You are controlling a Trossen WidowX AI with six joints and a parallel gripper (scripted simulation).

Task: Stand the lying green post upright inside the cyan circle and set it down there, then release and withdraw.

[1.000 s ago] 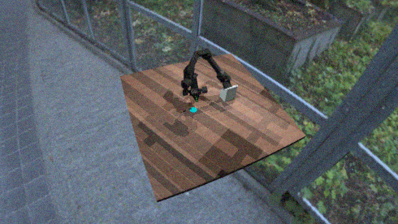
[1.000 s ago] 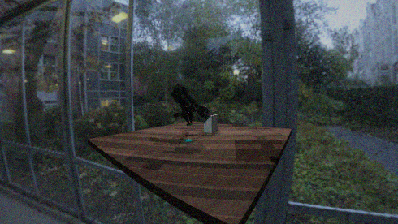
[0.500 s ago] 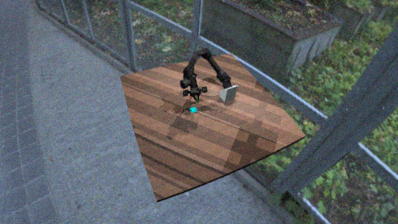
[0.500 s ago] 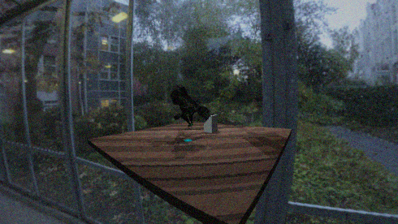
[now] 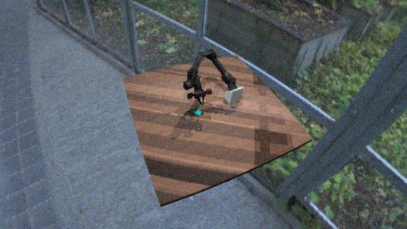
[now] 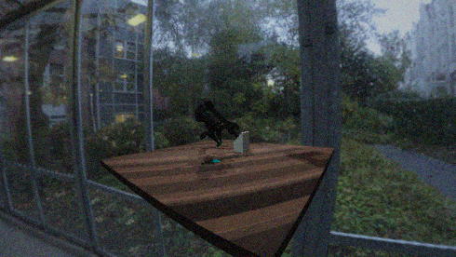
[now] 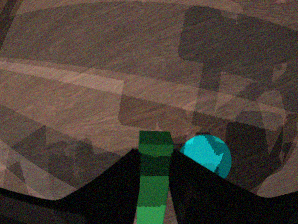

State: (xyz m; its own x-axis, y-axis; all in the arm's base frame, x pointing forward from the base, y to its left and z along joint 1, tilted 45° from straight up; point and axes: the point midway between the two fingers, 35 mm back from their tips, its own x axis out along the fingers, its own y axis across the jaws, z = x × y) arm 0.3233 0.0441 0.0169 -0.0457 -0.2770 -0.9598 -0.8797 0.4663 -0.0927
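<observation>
I have the gripper [image 7: 154, 183] clamped on the green post [image 7: 154, 163], its long axis roughly level; the cyan circle [image 7: 208, 155] lies just right in the wrist view.

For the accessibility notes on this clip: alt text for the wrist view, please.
Two dark gripper fingers clamp a green post above a striped wooden table top. A flat cyan circle lies on the wood just right of the post.

1. The end effector [image 5: 201, 99], closed on the green post [image 7: 154, 183], hangs above the counter [image 5: 216, 158] with open air below it.
2. The cyan circle [image 5: 198, 112] lies uncovered, just near-left of it.
3. A pale block [image 5: 233, 95] stands right, apart.
</observation>
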